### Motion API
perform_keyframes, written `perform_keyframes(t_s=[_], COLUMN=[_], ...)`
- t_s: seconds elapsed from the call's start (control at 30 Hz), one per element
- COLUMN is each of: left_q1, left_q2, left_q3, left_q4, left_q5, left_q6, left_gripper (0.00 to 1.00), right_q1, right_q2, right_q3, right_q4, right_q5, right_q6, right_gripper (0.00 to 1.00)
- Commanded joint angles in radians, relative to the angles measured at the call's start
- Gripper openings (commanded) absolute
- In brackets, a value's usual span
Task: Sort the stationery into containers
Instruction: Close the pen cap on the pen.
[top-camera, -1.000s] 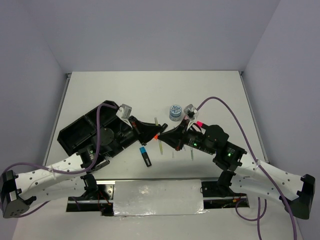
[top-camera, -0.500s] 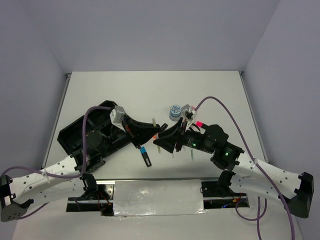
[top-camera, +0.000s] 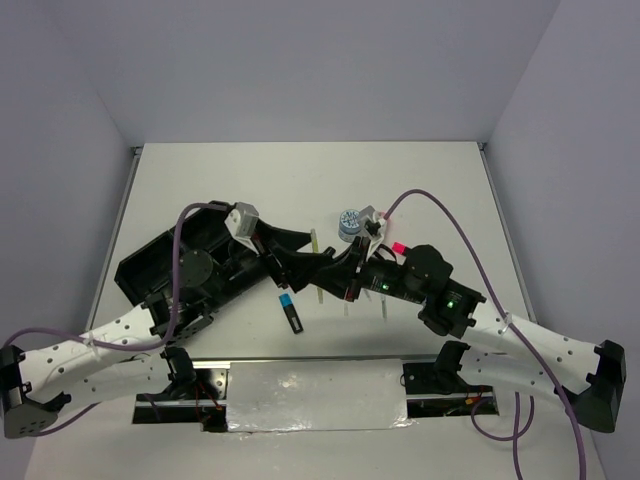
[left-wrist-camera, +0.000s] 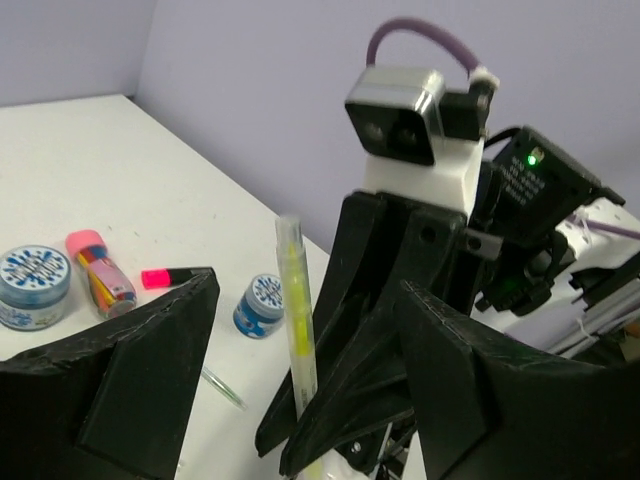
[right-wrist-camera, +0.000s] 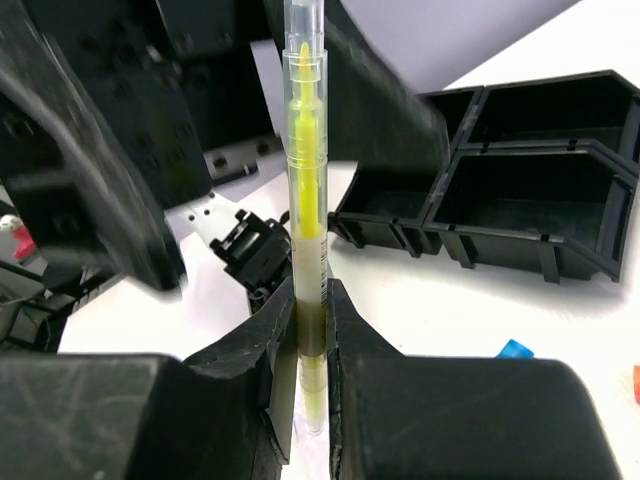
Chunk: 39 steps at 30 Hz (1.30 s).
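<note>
Looking down from above, the yellow pen (right-wrist-camera: 305, 180) is nearly lost in a black tangle, and its middle is buried inside the right gripper (right-wrist-camera: 311, 320), which is clamped tight on it. The slim clear barrel with a yellow core stands upright between the wide-apart jaws of the left gripper (left-wrist-camera: 300, 300). It is off to the right of the black organiser tray (top-camera: 145, 268), itself partly covered by the left arm (top-camera: 110, 335).

This is a robotics lab test cell: a plain white counter (top-camera: 430, 175) is boxed in on three sides by blank lavender-grey walls (top-camera: 300, 70). A left arm (top-camera: 95, 345) and a right arm (top-camera: 545, 345), white and black, are bolted to a metal rail (top-camera: 315, 395) at its near edge. They trail purple cables (left-wrist-camera: 412, 28), with a small camera (left-wrist-camera: 395, 112) on each wrist and a green status light (left-wrist-camera: 531, 157) glowing.
</note>
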Motion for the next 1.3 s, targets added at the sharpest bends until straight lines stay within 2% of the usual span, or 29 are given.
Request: perform_keyframes(t_s=[0.0,0.23,0.37,0.6,0.7,0.73,0.9,1.0,1.03,1.1,1.13,1.27], left_q1=[-0.003,-0.002,-0.002,-0.002,-0.002,-0.002,-0.002,-0.002,-0.002,-0.002,-0.002,-0.002], left_q2=[-0.027,-0.030,-0.019,-0.005,-0.004,-0.001,0.015,0.022,0.027,0.033,0.039,0.056], left_q3=[0.075,0.148,0.153,0.150,0.144,0.148,0.165,0.165,0.167,0.167,0.170,0.162], left_q4=[-0.028,-0.111,-0.133,-0.163,-0.153,-0.153,-0.165,-0.170,-0.173,-0.177,-0.180,-0.187], left_q5=[-0.056,-0.107,-0.111,-0.128,-0.118,-0.116,-0.093,-0.085,-0.079,-0.073,-0.070,-0.030], left_q6=[0.052,0.083,0.075,0.057,0.050,0.050,0.050,0.046,0.044,0.037,0.034,0.011], left_gripper=[0.84,0.77,0.65,0.64,0.54,0.46,0.38,0.26,0.19,0.13,0.00,0.00], right_q1=[0.003,0.003,0.003,0.001,0.001,0.003,0.003,0.003,0.003,0.001,0.003,0.001], right_q2=[-0.018,-0.009,-0.007,-0.007,0.000,0.005,0.010,0.008,0.007,0.005,0.005,0.011], right_q3=[0.041,0.061,0.071,0.076,0.080,0.080,0.080,0.080,0.080,0.084,0.091,0.154], right_q4=[-0.017,-0.043,-0.050,-0.051,-0.051,-0.053,-0.048,-0.047,-0.048,-0.053,-0.057,-0.106], right_q5=[0.014,0.006,0.011,0.012,0.008,0.008,0.003,0.006,0.009,0.018,0.024,0.064], right_q6=[-0.021,-0.033,-0.033,-0.032,-0.033,-0.033,-0.033,-0.032,-0.032,-0.033,-0.036,-0.067], right_gripper=[0.00,0.00,0.00,0.00,0.00,0.00,0.00,0.00,0.00,0.00,0.00,0.00])
